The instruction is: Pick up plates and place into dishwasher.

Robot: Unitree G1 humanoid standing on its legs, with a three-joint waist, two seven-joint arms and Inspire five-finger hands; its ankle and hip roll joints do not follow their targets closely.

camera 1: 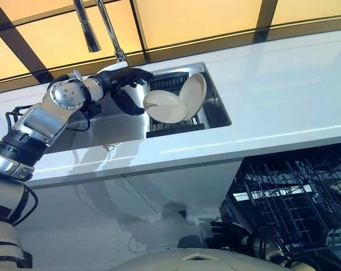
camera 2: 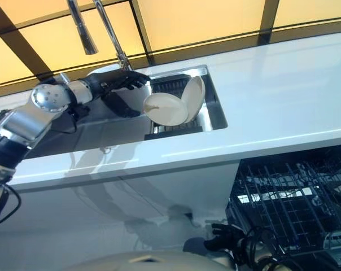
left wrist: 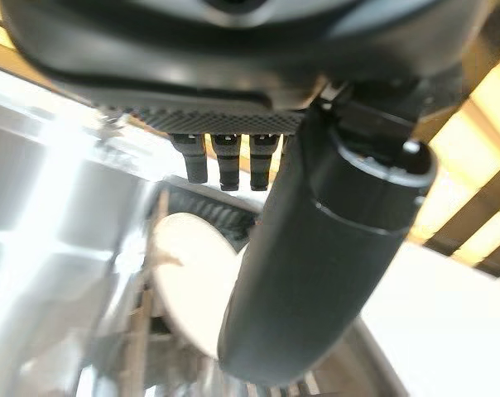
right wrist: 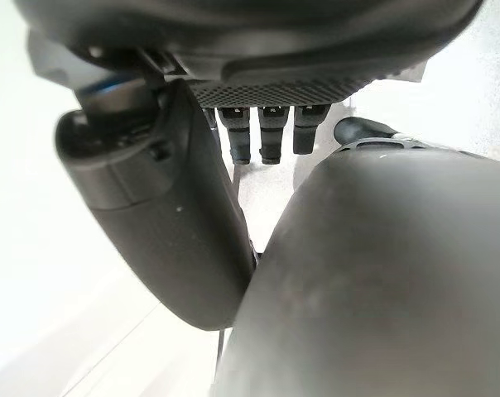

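The left robot hand [camera 1: 127, 79] hung over the stainless steel sink [camera 1: 218, 107] set in the white tabletop [camera 1: 283, 90], its dark fingers straight and spread, its thumb [left wrist: 316, 273] held apart from them, pinching nothing. Two cream round ceramic plates stood on edge in the dark slatted drying rack [camera 1: 173, 125] inside the sink: the nearer cream plate [camera 1: 165, 106] leaned with its face towards the hand, and the farther cream plate [camera 1: 193, 96] leaned against it from behind. From the left robot hand the nearer plate lay at about four o'clock, just beside the fingertips yet apart from them. Its rim ran roughly from ten o'clock to four o'clock across the rack, so a grasp would probably need fingers over the upper edge and the thumb behind. The right robot hand [camera 2: 224, 236] hung low at six o'clock, well apart from the sink, beside the open black wire dishwasher rack [camera 1: 294, 197]; its fingers looked relaxed and held nothing. The left arm was plainly the nearer one. A chrome tap [camera 1: 91, 31] rose at twelve o'clock above the hand.
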